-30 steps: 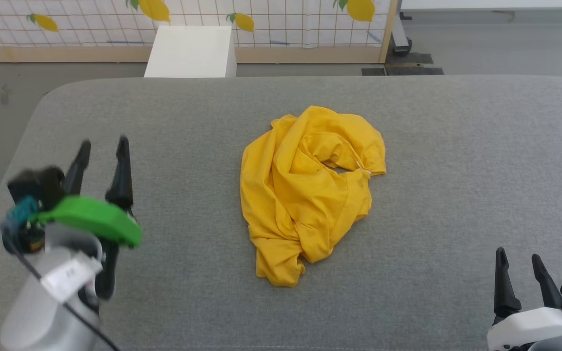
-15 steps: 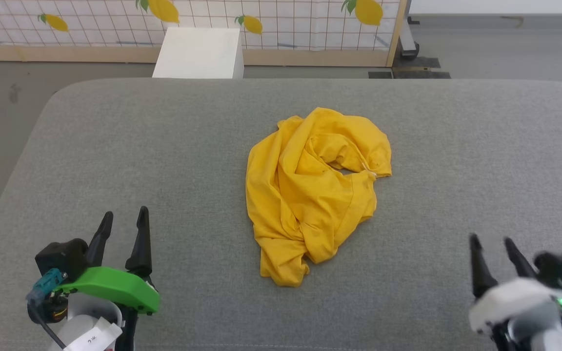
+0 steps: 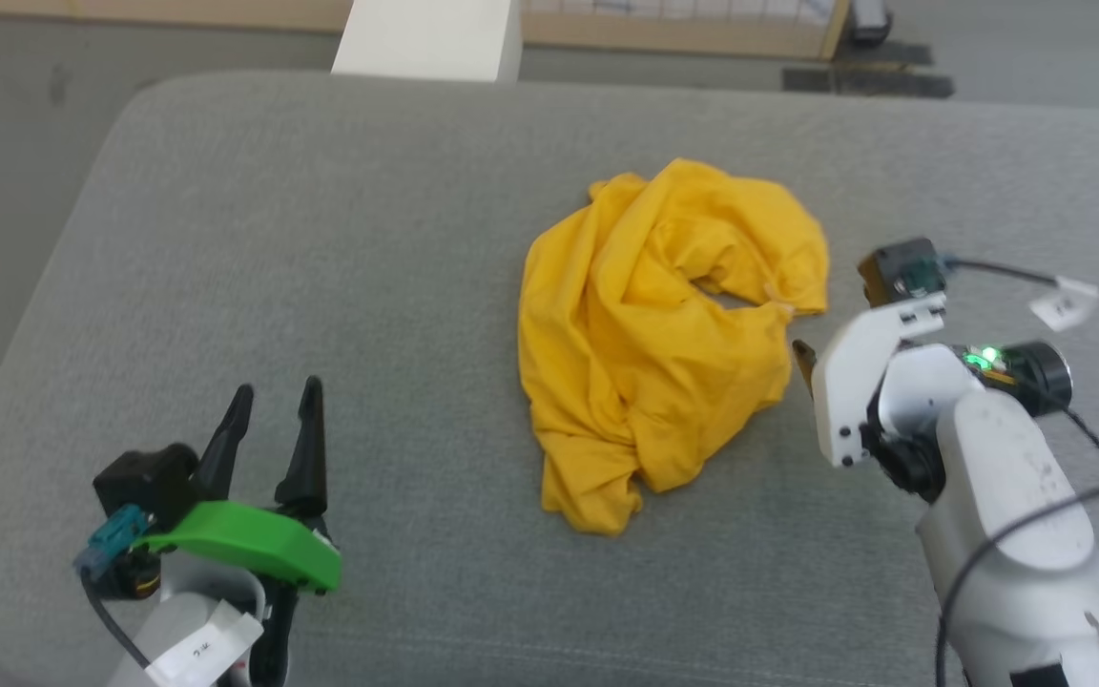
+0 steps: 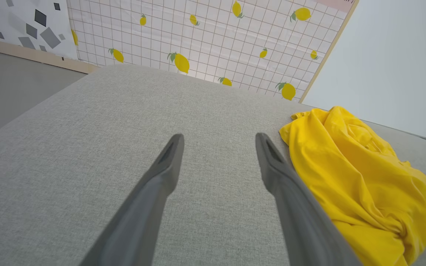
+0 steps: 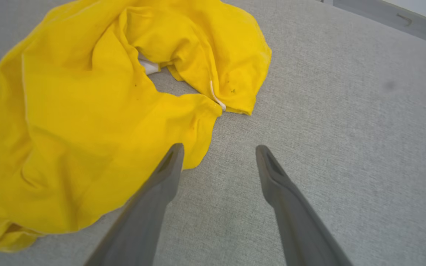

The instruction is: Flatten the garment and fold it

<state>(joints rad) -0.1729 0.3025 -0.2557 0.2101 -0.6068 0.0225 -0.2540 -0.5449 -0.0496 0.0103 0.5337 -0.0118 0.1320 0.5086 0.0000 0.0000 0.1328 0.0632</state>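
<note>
Swung forward since before, the right gripper sits beside the crumpled shirt on the cushion, fingers mostly hidden in the head view. Left wrist view: left gripper spread, empty, one finger covering shirt edge. Right wrist view: fingers parted, empty.

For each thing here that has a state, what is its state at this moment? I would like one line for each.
garment: crumpled in a heap on the grey surface; not flattened, not folded, not held.
left claw: open, empty, apart from the garment.
right claw: open, empty, tips at the garment's edge.
</note>
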